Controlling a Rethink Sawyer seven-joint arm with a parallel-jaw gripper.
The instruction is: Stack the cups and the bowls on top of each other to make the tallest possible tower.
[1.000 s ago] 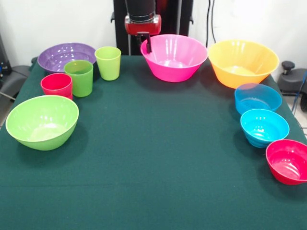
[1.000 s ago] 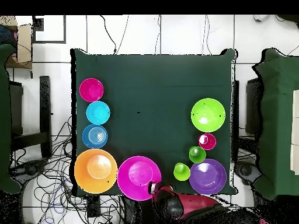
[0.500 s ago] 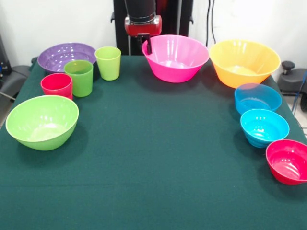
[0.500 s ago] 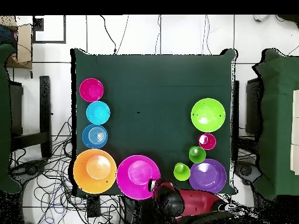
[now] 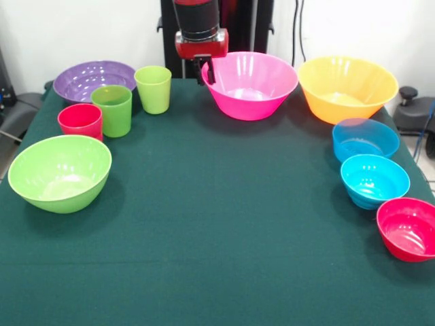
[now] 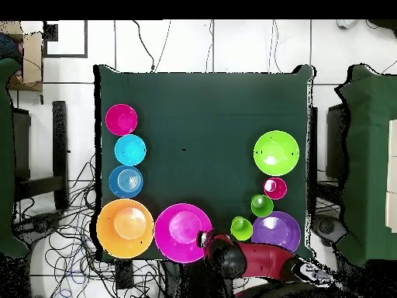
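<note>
Pink bowl grip: gripper [image 5: 206,70] sits at the rim of the pink bowl [image 5: 250,84], one dark finger showing against the wall; the jaws look closed on that rim.
Neighbours: orange bowl [image 5: 346,88] just beside it; blue bowl [image 5: 365,138], turquoise bowl [image 5: 374,179] and red bowl [image 5: 408,228] in a line.
Other side: purple bowl [image 5: 94,79], lime-green bowl [image 5: 60,171], three cups [image 5: 115,109].
Progress: nothing stacked; whole tower left.

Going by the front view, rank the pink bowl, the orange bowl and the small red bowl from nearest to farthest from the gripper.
1. Pink bowl: its rim right at the gripper, far edge of the table.
2. Orange bowl: beyond the pink one, far right corner.
3. Small red bowl: near right edge.
</note>
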